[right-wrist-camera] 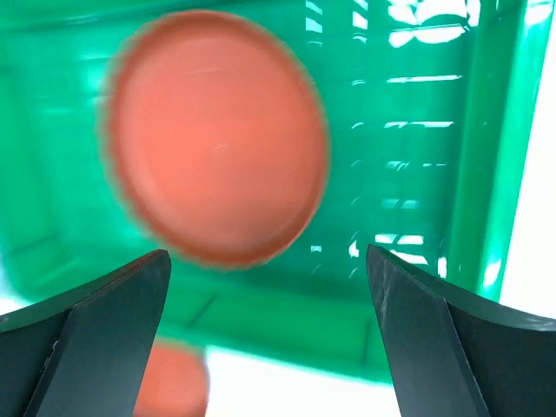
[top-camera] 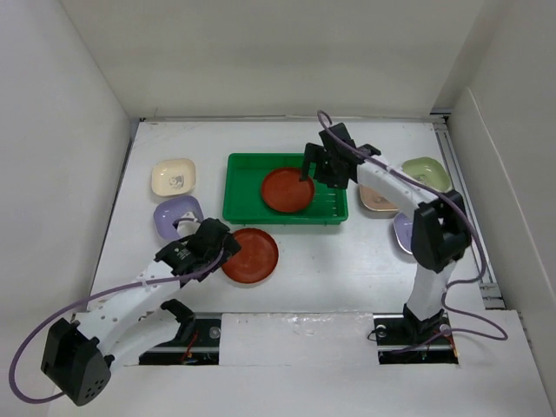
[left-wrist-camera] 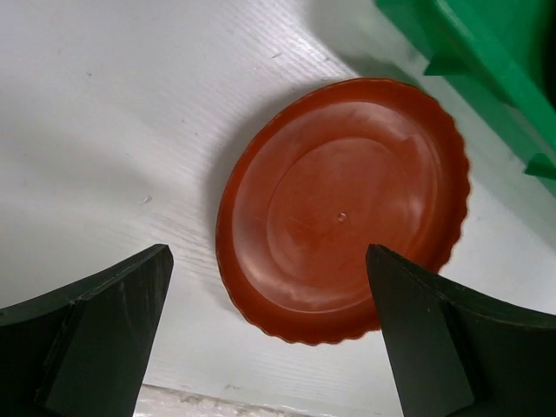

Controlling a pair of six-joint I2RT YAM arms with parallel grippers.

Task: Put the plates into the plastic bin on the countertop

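Though blur smears the red plate in the green bin below it, the right claw hangs spread, empty; the left claw, also spread, hovers over the second plate.

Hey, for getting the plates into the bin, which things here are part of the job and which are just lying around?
Job: bin; red plate in bin; red plate on counter.
Just there: cream dish; left lavender dish; right lavender dish; green dish; pink dish; arm cables; base rails.
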